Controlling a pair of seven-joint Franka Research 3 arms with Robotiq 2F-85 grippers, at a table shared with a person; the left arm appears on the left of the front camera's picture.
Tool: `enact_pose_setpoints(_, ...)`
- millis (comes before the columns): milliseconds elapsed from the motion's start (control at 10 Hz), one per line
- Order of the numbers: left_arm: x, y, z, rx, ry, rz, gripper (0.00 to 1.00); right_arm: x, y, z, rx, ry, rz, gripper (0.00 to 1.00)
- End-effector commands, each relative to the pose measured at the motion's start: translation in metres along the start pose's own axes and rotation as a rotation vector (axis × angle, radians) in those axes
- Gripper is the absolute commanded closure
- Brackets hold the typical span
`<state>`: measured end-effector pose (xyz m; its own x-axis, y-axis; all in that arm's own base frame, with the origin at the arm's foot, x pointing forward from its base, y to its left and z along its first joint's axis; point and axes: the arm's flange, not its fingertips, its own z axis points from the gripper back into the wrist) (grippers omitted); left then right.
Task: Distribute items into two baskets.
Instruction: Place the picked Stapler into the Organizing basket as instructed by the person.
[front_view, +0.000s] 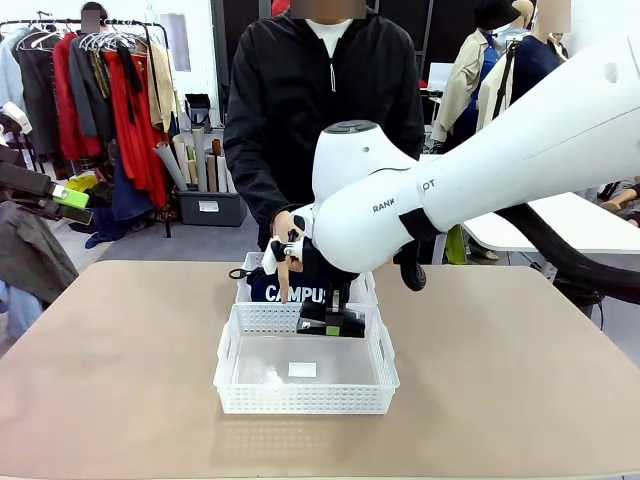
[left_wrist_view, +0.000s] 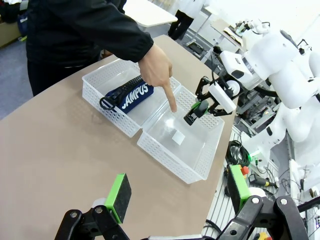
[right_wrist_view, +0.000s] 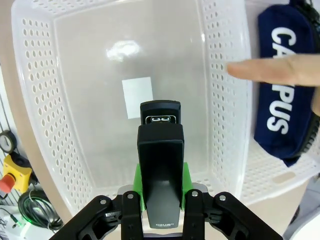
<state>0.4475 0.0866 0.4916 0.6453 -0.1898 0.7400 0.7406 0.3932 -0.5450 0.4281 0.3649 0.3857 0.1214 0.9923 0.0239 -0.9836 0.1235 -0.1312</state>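
While stapler (right_wrist_view: 160, 165) aloft, pouch (right_wrist_view: 282, 95) in far basket (left_wrist_view: 97, 85)

Two baskets sit on one table (front_view: 120, 380): the near basket (front_view: 232, 352) and the far basket (left_wrist_view: 100, 80), set side by side and touching. There are two items: one pouch (left_wrist_view: 127, 95) lying in the far basket, and one stapler (right_wrist_view: 161, 170) (gripped between the pads of the right gripper (right_wrist_view: 161, 185)) above the near basket. One white label (right_wrist_view: 137, 96) lies on the near basket's floor. Two grippers show, counting the left gripper (left_wrist_view: 177, 192). One person's hand (left_wrist_view: 159, 70) points with one finger.
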Motion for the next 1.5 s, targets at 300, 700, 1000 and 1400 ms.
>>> enact_pose_setpoints(300, -0.001, -0.002, 0.001, 0.002, -0.001, -0.001, 0.00, 0.009, -0.012, -0.018, 0.050, -0.061, 0.181, 1.00)
enact_pose_setpoints(700, -0.001, -0.002, 0.001, 0.002, -0.001, -0.001, 0.00, 0.010, -0.023, -0.038, 0.079, -0.066, 0.187, 1.00)
enact_pose_setpoints(1000, -0.001, -0.002, 0.001, 0.002, -0.001, -0.001, 0.00, 0.013, -0.025, -0.048, 0.104, -0.081, 0.178, 1.00)
enact_pose_setpoints(1400, -0.001, -0.002, 0.001, 0.002, -0.001, -0.001, 0.00, 0.015, -0.023, -0.059, 0.108, -0.076, 0.144, 1.00)
